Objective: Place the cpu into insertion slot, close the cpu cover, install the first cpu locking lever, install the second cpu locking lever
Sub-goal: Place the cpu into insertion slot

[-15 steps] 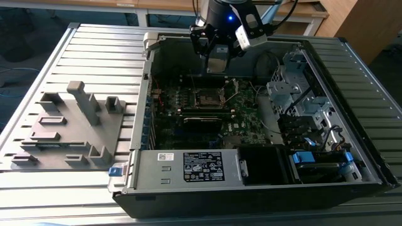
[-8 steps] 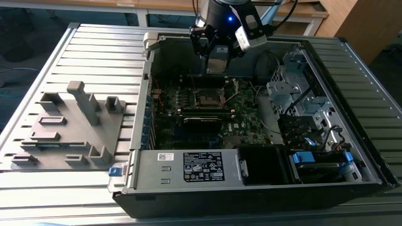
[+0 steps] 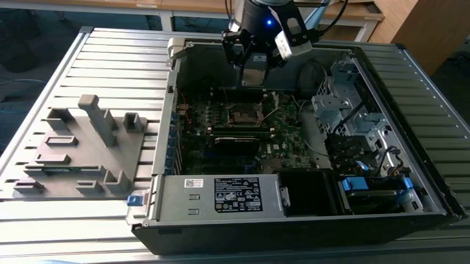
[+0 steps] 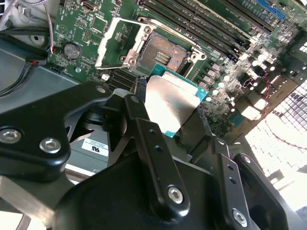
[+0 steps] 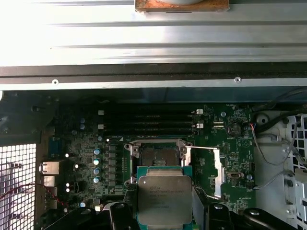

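A grey moulded tray (image 3: 136, 160) lies beside the open computer case (image 3: 294, 237).

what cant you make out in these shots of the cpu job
- cpu underside: faces away in both wrist views.
- insertion slot near side: behind the cpu, first wrist view.
- slot contacts: too small, exterior view.

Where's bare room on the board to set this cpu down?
The insertion slot is bare, with the cpu cover swung open beside it. Memory slots and capacitors crowd two other sides. The gripper holds the cpu near it.
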Controlling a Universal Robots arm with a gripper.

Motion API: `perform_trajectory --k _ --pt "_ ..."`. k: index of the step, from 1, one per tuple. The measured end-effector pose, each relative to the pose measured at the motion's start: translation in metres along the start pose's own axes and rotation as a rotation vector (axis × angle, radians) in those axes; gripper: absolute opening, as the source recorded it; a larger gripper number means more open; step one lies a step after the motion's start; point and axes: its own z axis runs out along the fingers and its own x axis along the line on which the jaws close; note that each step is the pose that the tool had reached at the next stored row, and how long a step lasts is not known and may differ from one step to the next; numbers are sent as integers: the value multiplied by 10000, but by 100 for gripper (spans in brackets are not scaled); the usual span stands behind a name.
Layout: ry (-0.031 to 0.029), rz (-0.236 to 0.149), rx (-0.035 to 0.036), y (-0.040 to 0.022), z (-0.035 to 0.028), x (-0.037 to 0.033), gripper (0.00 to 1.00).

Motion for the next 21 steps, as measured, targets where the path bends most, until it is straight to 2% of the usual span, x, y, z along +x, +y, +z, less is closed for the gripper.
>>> perform_trajectory --k 21 --pt "0 -1 0 -5 59 -1 54"
